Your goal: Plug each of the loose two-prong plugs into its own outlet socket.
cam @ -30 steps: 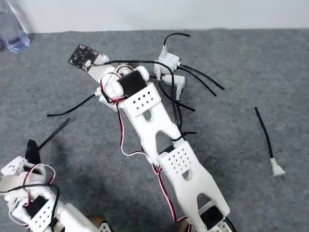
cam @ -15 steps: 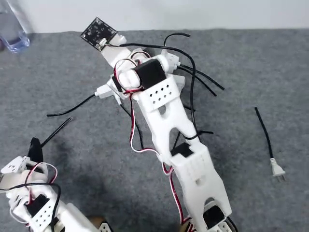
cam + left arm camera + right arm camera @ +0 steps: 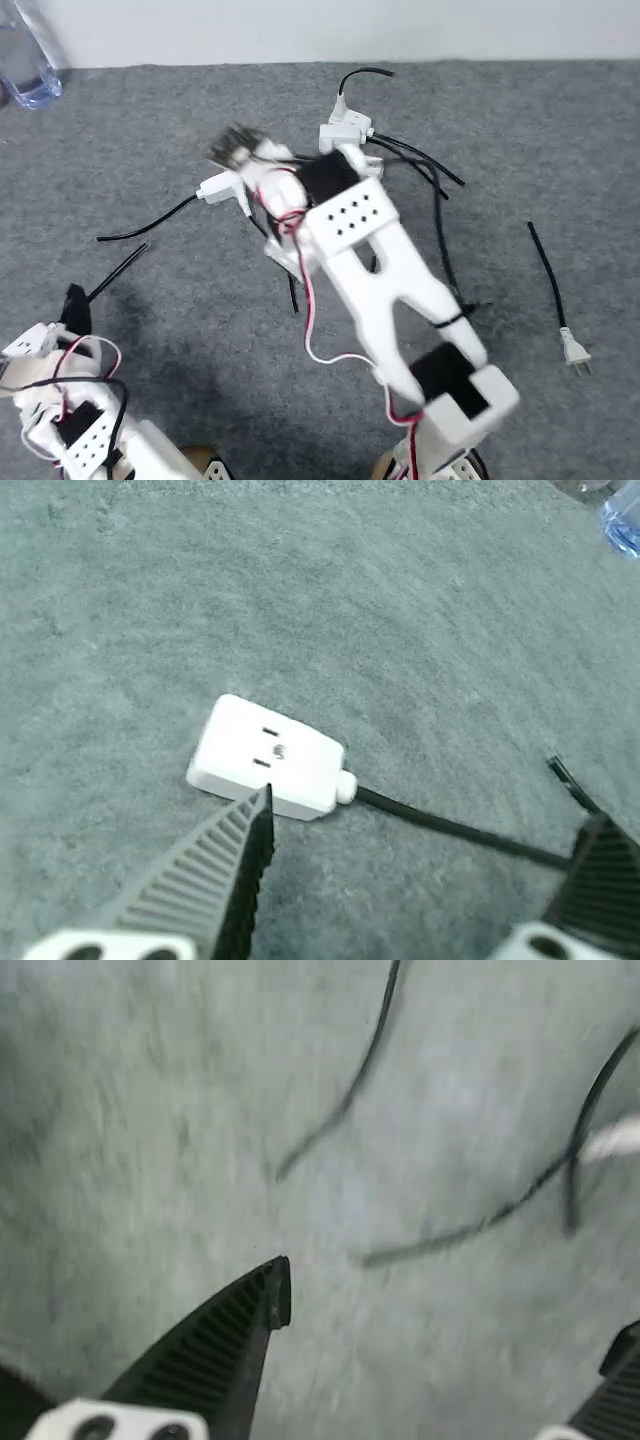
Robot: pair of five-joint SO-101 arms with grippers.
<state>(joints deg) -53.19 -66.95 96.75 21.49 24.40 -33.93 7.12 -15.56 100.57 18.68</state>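
Though loose, plug (image 3: 573, 350) apart from sockets (image 3: 345, 128).

Apart from the main stuff, everything sits on a gray fuzzy mat (image 3: 520, 130), kinda speckled, with soft dark shadows on it toward the near left side. At the far left corner there's a clear bottle (image 3: 25, 60) with a bluish tint at its base, standing on the mat and cut off by the frame edge. Behind it a plain white wall (image 3: 400, 30) runs all along the mat's far edge.
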